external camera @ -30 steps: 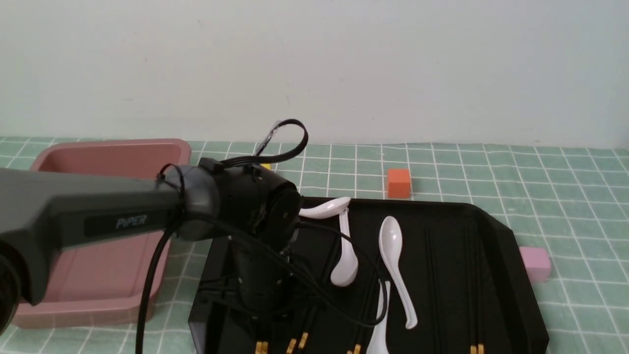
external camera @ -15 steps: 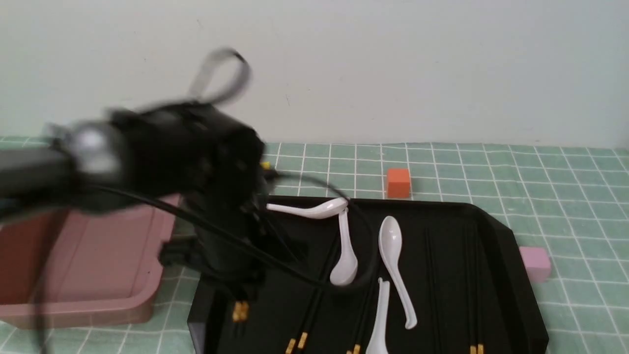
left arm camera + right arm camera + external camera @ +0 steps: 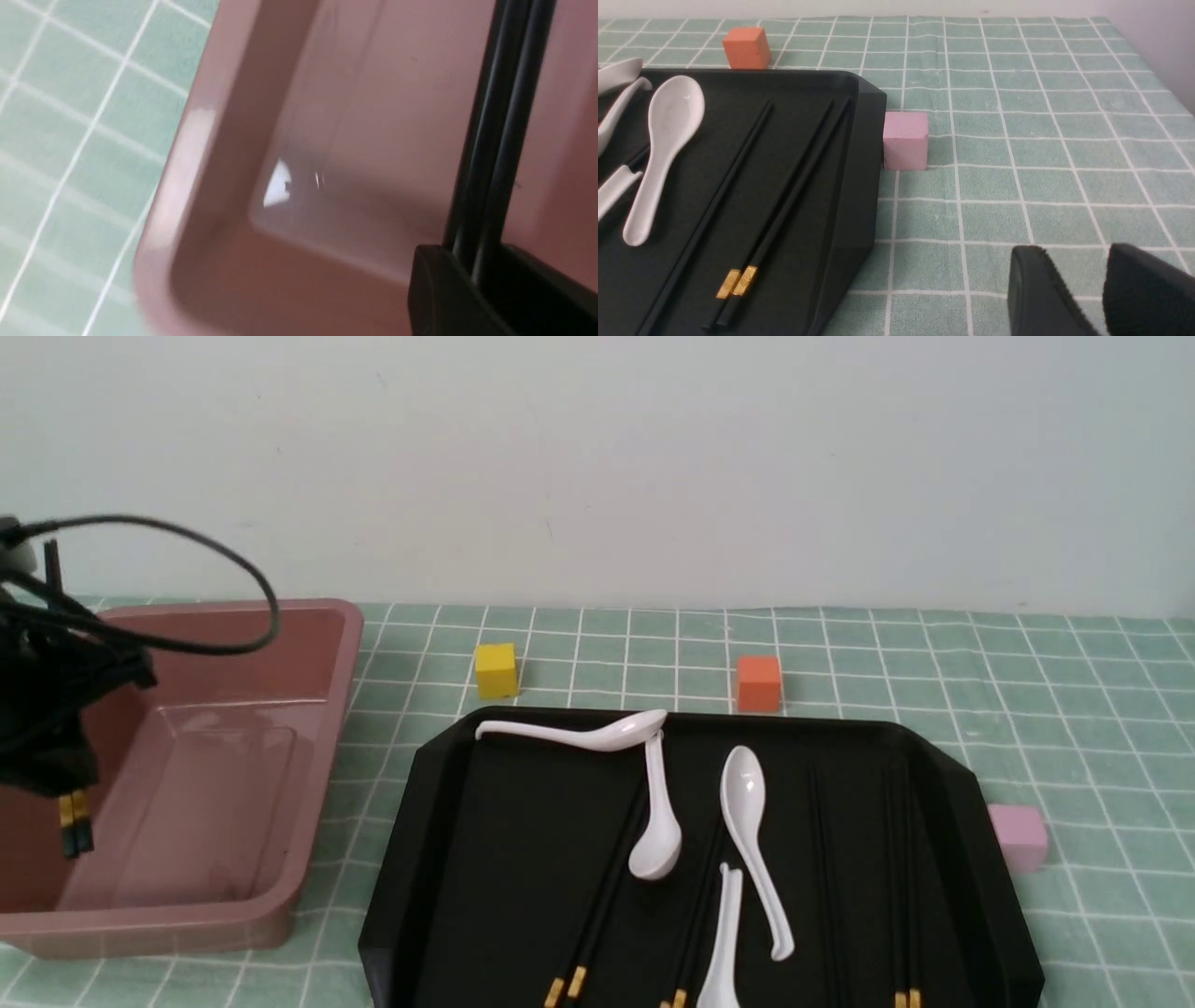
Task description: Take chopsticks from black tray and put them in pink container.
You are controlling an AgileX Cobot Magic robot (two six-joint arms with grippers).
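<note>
Left end effector (image 3: 56,756): you are gripping chopsticks (image 3: 75,821) upright over the pink container (image 3: 317,616), by the tabletop's left edge, so they drop inside.
Right end effector (image 3: 1092,289): parted, gripping nothing.

Green checked cloth (image 3: 1074,709) below a pale wall (image 3: 653,457). Yellow cube (image 3: 496,670) and orange cube (image 3: 758,684) stand well apart toward the wall, with a pale pink cube (image 3: 1017,836) nearer at the right. Four white spoons (image 3: 744,793) lie between; two of them touch.
</note>
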